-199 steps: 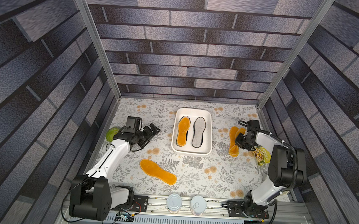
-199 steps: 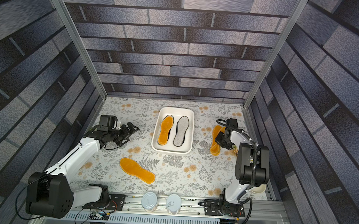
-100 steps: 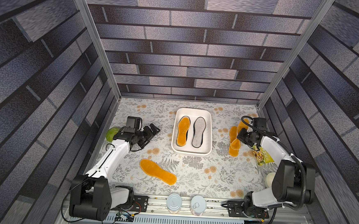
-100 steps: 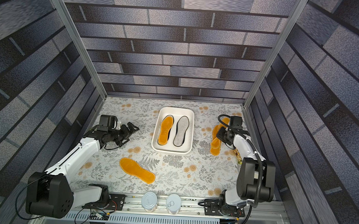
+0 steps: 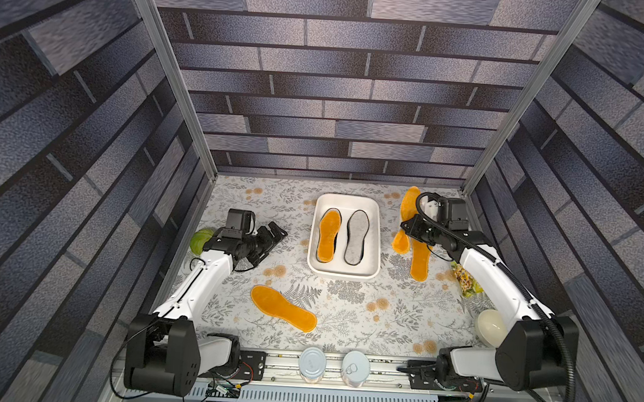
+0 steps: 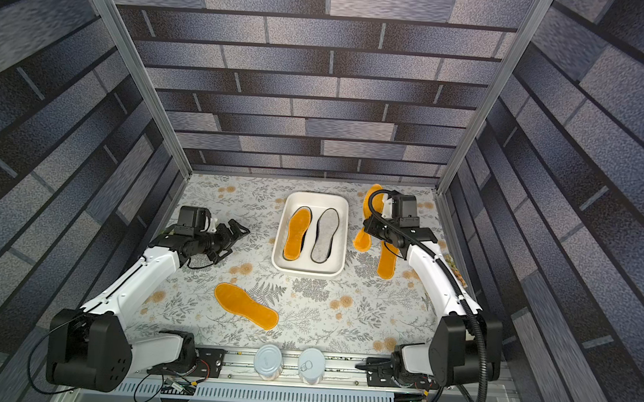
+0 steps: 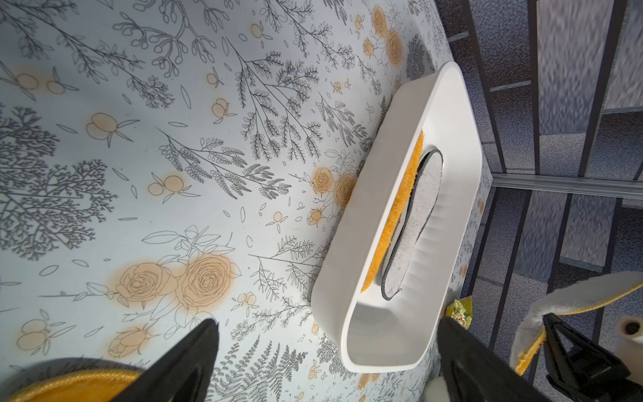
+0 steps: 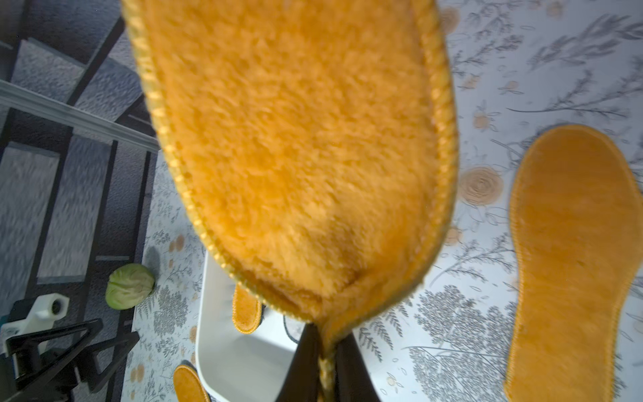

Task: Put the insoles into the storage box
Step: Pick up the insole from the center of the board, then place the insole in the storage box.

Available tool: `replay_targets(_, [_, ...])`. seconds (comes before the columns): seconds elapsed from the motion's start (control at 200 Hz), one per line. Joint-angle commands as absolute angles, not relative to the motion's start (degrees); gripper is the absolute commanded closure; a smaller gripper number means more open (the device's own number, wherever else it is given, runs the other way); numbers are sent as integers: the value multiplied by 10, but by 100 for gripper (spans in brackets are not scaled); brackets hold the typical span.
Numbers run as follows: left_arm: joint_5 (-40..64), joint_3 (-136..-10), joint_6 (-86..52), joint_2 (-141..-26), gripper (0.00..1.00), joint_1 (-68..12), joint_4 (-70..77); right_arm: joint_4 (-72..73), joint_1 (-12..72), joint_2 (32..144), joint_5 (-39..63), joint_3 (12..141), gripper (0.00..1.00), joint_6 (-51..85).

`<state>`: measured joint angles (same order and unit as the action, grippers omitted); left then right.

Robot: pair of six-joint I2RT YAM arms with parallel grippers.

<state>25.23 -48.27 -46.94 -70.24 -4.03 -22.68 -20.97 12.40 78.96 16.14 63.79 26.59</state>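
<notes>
Insole, the fuzzy orange-yellow foot-shaped pad (image 8: 295,156): where is it?

My right gripper (image 8: 325,348) is clamped on its stitched rim, near the middle, so it hangs clear just beside the shallow white storage box (image 5: 343,275), toward the right edge of the floral table (image 5: 363,311).

Left gripper (image 5: 275,233)?

Jaws apart, empty, waiting left of the box.

The white storage box (image 5: 377,247) sits mid-back on the floral worktop (image 5: 363,308). An orange insole (image 5: 328,235) and a grey felt insole (image 5: 356,236) lie side by side inside it. Just right of the box, the right gripper (image 5: 407,227) is clamped on a lifted orange insole (image 5: 409,203), high above a flat orange insole (image 5: 419,259) on the worktop. A front orange insole (image 5: 283,308) lies well apart, nearer the arm bases. The left gripper (image 5: 277,231) hovers left of the box, its fingers (image 5: 282,231) spread.
</notes>
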Motion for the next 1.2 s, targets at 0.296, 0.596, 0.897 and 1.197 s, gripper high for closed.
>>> replay_targets(0.296, [249, -483, -467, -690, 0, -39, -230, -136, 266, 968, 102, 713, 89, 357])
replay_targets(0.596, [251, -481, -466, -690, 0, -35, -227, -187, 288, 1054, 62, 763, 89, 377])
replay_targets(0.897, [253, -481, -464, -692, 0, -33, -230, -208, 293, 1096, 57, 779, 88, 394])
replay_targets(1.197, [255, -479, -463, -693, 0, -32, -228, -222, 294, 1103, 56, 780, 85, 397])
